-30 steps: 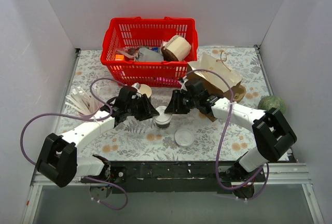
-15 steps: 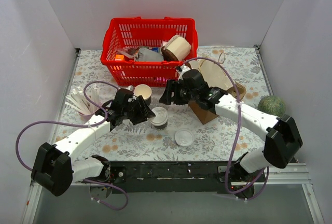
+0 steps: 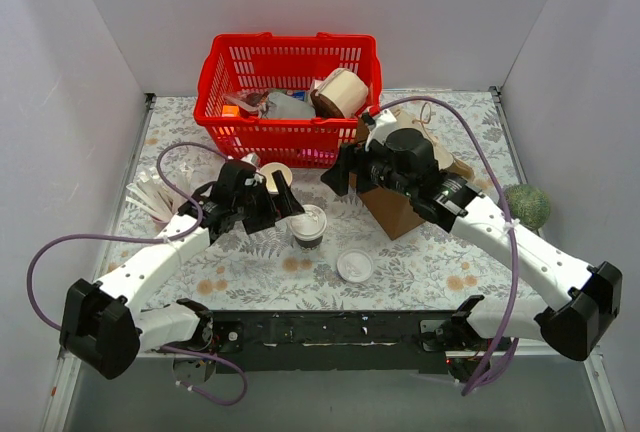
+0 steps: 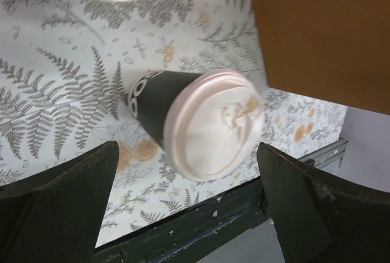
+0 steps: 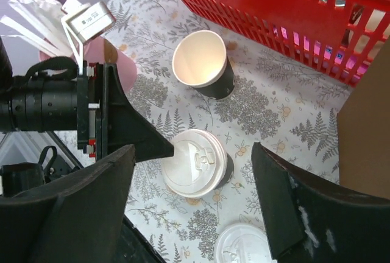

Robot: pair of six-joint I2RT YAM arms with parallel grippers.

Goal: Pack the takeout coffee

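Observation:
The takeout coffee (image 3: 309,224) stands upright on the patterned table, a dark cup under a white lid. My left gripper (image 3: 285,208) is at its left side and open. In the left wrist view the lid (image 4: 213,123) sits between and beyond the spread fingers (image 4: 61,196), held by neither. My right gripper (image 3: 342,180) hovers above and behind the cup, open. In its wrist view the cup (image 5: 195,162) shows far below between its fingers (image 5: 286,208), and one left finger (image 5: 137,138) reaches the lid's edge.
A lidless dark cup (image 3: 276,176) stands just behind the left gripper. A loose white lid (image 3: 354,265) lies in front of the coffee. A brown paper bag (image 3: 400,210) lies to the right, a red basket (image 3: 290,127) with goods behind, straws (image 3: 153,197) at the left.
Both grippers have opened and let go of the lidded cup. The right gripper has risen and drawn back towards the basket. The left stays beside the cup.

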